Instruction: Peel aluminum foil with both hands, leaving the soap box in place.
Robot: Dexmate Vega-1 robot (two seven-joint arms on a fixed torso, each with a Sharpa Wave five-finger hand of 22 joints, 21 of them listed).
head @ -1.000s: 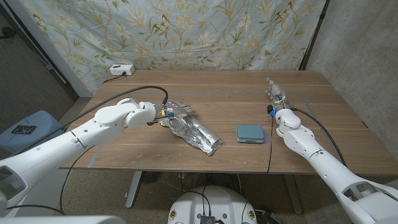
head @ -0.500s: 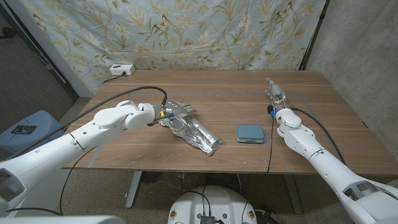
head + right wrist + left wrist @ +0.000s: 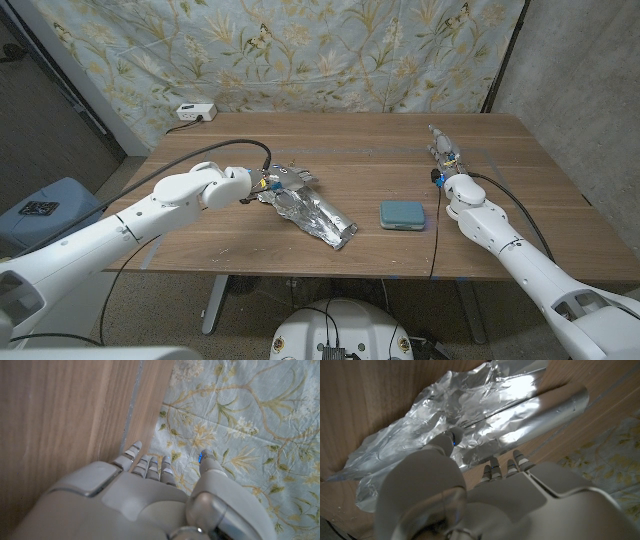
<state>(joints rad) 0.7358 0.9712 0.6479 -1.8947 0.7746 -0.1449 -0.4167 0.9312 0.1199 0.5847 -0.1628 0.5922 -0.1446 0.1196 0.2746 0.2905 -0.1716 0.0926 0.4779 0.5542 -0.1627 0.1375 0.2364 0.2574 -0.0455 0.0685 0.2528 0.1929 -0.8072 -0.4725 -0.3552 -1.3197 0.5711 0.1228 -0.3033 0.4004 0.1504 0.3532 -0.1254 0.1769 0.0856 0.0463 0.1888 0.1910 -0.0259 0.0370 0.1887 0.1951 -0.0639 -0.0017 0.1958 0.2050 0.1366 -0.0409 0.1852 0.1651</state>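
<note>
Little has shifted since the earlier frames: the left hand [image 3: 283,181] has only nudged slightly rightward over the foil, while the right arm has held where it was. Left of centre on the worktop [image 3: 370,150], the aluminum foil [image 3: 318,216] lies crumpled and spread out, a rolled edge trailing toward lower centre. It looks thin, light and easily torn, so a pinch at a loose edge seems best. That hand's fingers [image 3: 492,469] reach onto the sheet; whether they pinch it, I cannot tell. Right of centre, the teal soap box [image 3: 403,214] sits bare, apart from the foil. Farther right, the right hand [image 3: 441,150] rests with fingers loosely extended, holding nothing.
</note>
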